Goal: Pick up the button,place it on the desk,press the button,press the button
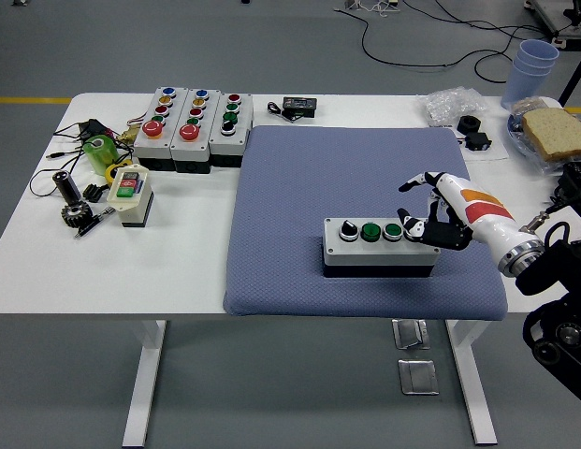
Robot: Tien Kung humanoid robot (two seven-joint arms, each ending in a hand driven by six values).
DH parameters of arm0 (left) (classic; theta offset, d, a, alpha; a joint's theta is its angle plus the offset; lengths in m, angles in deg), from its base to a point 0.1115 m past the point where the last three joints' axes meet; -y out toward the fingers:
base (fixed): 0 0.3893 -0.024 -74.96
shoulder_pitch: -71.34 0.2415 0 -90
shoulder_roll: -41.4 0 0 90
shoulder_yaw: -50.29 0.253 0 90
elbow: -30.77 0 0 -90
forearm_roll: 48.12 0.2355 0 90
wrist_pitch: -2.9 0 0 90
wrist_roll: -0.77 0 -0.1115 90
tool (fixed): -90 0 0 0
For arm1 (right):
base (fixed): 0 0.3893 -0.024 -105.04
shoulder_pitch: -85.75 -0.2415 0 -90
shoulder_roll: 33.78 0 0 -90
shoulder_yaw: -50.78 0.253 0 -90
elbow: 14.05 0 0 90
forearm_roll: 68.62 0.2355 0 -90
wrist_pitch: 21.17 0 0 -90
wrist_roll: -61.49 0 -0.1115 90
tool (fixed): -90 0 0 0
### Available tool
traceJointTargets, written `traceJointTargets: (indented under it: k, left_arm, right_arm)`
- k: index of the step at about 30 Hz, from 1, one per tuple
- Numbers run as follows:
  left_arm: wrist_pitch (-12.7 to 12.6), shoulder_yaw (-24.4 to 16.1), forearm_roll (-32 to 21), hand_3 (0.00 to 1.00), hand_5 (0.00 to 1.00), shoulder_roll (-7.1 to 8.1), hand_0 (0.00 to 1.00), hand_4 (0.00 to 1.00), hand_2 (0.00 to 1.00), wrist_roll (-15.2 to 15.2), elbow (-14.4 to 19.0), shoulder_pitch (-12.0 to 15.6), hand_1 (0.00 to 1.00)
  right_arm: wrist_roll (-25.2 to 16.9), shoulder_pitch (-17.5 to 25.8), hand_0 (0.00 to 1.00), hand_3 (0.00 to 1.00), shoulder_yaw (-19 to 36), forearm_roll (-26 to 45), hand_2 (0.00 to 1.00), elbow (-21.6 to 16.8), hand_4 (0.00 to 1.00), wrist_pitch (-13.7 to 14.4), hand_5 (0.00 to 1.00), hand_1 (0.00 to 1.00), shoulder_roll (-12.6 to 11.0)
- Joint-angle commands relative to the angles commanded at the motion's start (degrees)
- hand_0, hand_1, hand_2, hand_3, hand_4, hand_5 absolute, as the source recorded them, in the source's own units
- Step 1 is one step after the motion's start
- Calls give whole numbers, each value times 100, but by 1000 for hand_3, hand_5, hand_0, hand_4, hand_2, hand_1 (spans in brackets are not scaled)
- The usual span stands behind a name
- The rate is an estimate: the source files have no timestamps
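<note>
A grey button box (pixel 379 247) with a black base lies on the blue mat (pixel 355 173), near its front edge. Its top shows a black selector knob (pixel 348 229) and two green buttons (pixel 382 230). My right hand (pixel 432 213), white with orange stripes, hovers over the box's right end and hides whatever sits there. Its fingers (pixel 413 183) are spread and hold nothing, and the thumb is close to the box top. The left arm is out of view.
Three more button boxes (pixel 192 117) stand at the back left. A small cream switch box (pixel 129 192), a gear tool (pixel 73 201) and cables lie at the left. Back right: a black adaptor (pixel 297 107), a plastic bag (pixel 454 101), blue cups (pixel 533 61) and bread (pixel 555 131).
</note>
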Motion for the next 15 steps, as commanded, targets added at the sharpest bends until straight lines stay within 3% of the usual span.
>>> traceJointTargets:
  k: [1, 2, 5, 7, 8, 13, 14, 15]
  left_arm:
    - [0, 0, 0, 561, 850, 0, 644, 311, 597, 0, 0, 1, 604]
    - [4, 1, 10, 562, 852, 1, 645, 313, 597, 0, 0, 1, 604]
    - [8, -8, 24, 562, 852, -3, 645, 313, 597, -3, 0, 6, 604]
    - [10, -8, 28, 562, 852, -5, 645, 313, 597, -5, 0, 9, 604]
    - [11, -6, 34, 561, 858, -6, 645, 317, 597, -5, 0, 14, 604]
    - [12, -14, 62, 561, 858, -12, 645, 317, 597, -6, 0, 38, 604]
    - [13, -14, 66, 561, 856, -12, 645, 315, 601, -6, 0, 40, 606]
    - [11, -16, 69, 561, 856, -14, 645, 315, 601, -7, 0, 47, 606]
  right_arm:
    - [-87, 23, 159, 656, 62, 216, 260, -18, 636, 160, 373, 2, 0]
    - [-259, 74, 315, 725, 158, 439, 393, -17, 669, 348, 434, 184, 22]
    - [-679, 197, 315, 725, 358, 1131, 393, 30, 669, 655, 434, 184, 110]
    - [-1035, 254, 315, 725, 433, 1578, 393, 56, 669, 715, 434, 184, 157]
    - [-1246, 326, 640, 789, 497, 1838, 667, 69, 694, 775, 435, 575, 205]
    - [-2067, 549, 640, 789, 736, 3030, 667, 143, 694, 801, 435, 575, 320]
    - [-2158, 572, 755, 793, 767, 3291, 792, 156, 704, 791, 444, 705, 329]
    - [-2251, 610, 755, 793, 818, 3514, 792, 189, 704, 775, 444, 705, 347]
